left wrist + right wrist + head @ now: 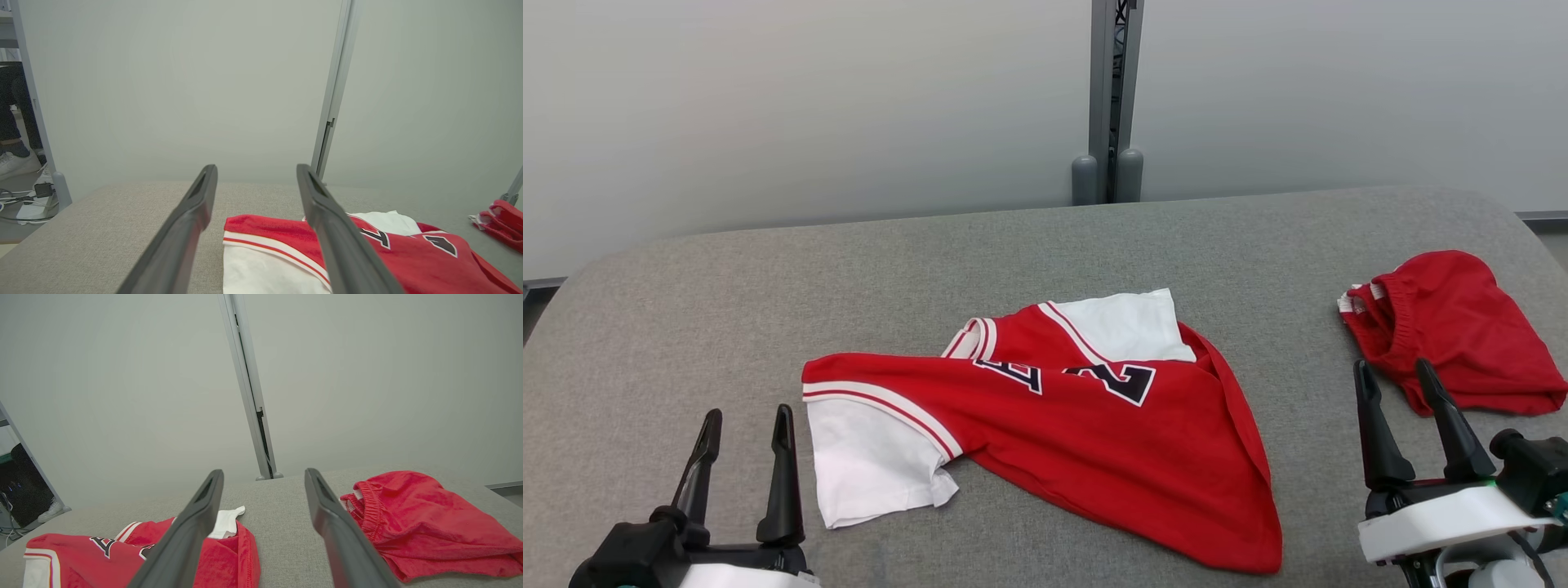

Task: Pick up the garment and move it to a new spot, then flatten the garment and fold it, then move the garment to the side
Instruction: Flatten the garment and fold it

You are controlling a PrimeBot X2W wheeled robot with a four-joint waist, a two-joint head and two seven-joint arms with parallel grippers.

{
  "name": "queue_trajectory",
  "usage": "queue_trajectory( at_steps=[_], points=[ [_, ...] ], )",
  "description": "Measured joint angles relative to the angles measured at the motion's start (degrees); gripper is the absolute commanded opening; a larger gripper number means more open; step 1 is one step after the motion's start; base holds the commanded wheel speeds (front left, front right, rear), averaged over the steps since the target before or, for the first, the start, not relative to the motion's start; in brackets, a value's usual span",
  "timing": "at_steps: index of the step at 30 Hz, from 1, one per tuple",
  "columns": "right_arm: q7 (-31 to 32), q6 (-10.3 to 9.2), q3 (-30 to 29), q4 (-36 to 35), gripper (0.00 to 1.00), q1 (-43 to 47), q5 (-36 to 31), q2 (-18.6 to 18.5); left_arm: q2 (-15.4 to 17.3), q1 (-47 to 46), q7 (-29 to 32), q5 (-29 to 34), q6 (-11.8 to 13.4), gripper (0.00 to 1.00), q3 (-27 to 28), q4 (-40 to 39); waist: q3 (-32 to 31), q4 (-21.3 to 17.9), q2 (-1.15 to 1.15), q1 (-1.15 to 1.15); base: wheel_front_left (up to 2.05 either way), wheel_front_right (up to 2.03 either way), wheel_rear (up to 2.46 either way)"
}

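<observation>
**Head view.** The rumpled red jersey with white sleeves and dark lettering lies at the middle of the grey fabric-covered table, not yet flat. The left gripper stands spread and empty, just beside the near white sleeve. The right gripper stands spread and empty, close to the bunched red shorts with an elastic waistband. We judge that no pick has begun.

**Left wrist view.** The fingers frame the sleeve's striped edge. A pinch here may take only the top layer, in which case the jersey would hang twisted when lifted.

**Right wrist view.** One finger lines up with the shorts' waistband, the other with the jersey's hem. Closing on this line could catch the wrong garment, or drag both across the table.
</observation>
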Motion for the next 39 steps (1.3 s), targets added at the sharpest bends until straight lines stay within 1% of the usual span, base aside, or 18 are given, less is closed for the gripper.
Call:
queue_trajectory(
  at_steps=[5,7,8,12,15,17,21,24,27,30,33,36,37,39],
  points=[
    [0.00,0.00,0.43,0.22,1.00,-0.03,0.00,-0.21,-0.85,-0.01,0.00,0.80,-0.98,1.00,0.64,0.67,0.01,-0.13,0.00,0.00,0.00,0.00,0.00],
    [0.00,0.00,1.60,0.33,1.00,-0.03,0.21,-0.66,-1.09,-0.01,0.00,1.09,-1.07,1.00,0.65,1.38,0.00,-0.18,0.00,0.00,0.00,0.00,0.00],
    [0.34,0.00,3.64,-0.33,1.00,-0.03,2.31,-1.36,-1.13,0.00,0.29,0.89,-1.48,1.00,0.51,2.48,-0.01,-0.24,0.00,0.00,0.00,0.00,0.00],
    [4.27,0.00,5.38,-0.64,1.00,0.18,4.41,-4.90,-1.15,0.07,4.71,-0.54,-1.19,1.00,0.24,4.76,0.03,-0.44,0.00,0.00,0.00,0.00,0.00],
    [10.46,0.00,6.80,-0.58,1.00,1.30,6.94,-6.47,-1.13,0.33,8.67,-1.90,-0.97,1.00,0.02,5.48,0.24,-0.58,0.00,0.00,0.00,0.00,0.00],
    [16.46,0.00,7.26,0.27,1.00,2.71,9.92,-6.75,-0.68,0.40,11.54,-3.12,-0.98,1.00,0.05,5.86,0.53,-0.67,0.00,0.00,0.00,0.00,0.00],
    [27.21,-0.02,9.82,0.90,1.00,5.21,13.17,-7.48,0.51,0.52,16.26,-4.46,-0.44,1.00,0.53,5.93,1.76,-0.78,0.00,0.00,0.00,0.00,0.00],
    [31.15,-0.01,11.61,0.04,1.00,5.69,15.12,-7.16,1.80,0.46,19.62,-4.58,-0.42,1.00,0.37,5.77,3.21,-0.86,0.00,0.00,0.00,0.00,0.00],
    [32.81,-0.01,13.61,-0.83,1.00,5.61,16.80,-6.67,2.30,-0.52,21.51,-4.80,-0.46,1.00,0.00,5.16,4.79,-0.86,0.00,0.00,0.00,0.00,0.00],
    [33.15,-0.01,14.74,-0.44,1.00,5.28,16.84,-6.65,2.76,-2.37,23.97,-5.06,-1.09,1.00,-1.10,5.46,6.15,-0.71,0.00,0.00,0.00,0.00,0.00],
    [33.29,-0.01,14.75,0.75,1.00,4.36,16.11,-6.54,3.30,-4.55,26.46,-5.44,-2.63,1.00,-2.64,7.01,7.37,-0.44,0.00,0.00,0.00,0.00,0.00],
    [33.34,-0.01,14.79,1.35,1.00,3.25,15.24,-6.17,3.26,-6.41,29.31,-7.23,-4.27,1.00,-3.39,9.84,8.49,-0.36,0.00,0.00,0.00,0.00,0.00],
    [33.34,-0.01,14.79,1.35,1.00,3.25,15.24,-6.17,3.26,-6.41,29.31,-7.23,-4.27,1.00,-3.39,9.84,8.49,-0.36,0.00,0.00,0.00,0.00,0.00],
    [33.45,-0.01,14.90,1.76,1.00,2.66,15.03,-5.91,3.26,-7.45,30.22,-8.43,-5.05,1.00,-3.45,11.81,9.09,-0.42,0.00,0.00,0.00,0.00,0.00]
  ],
)
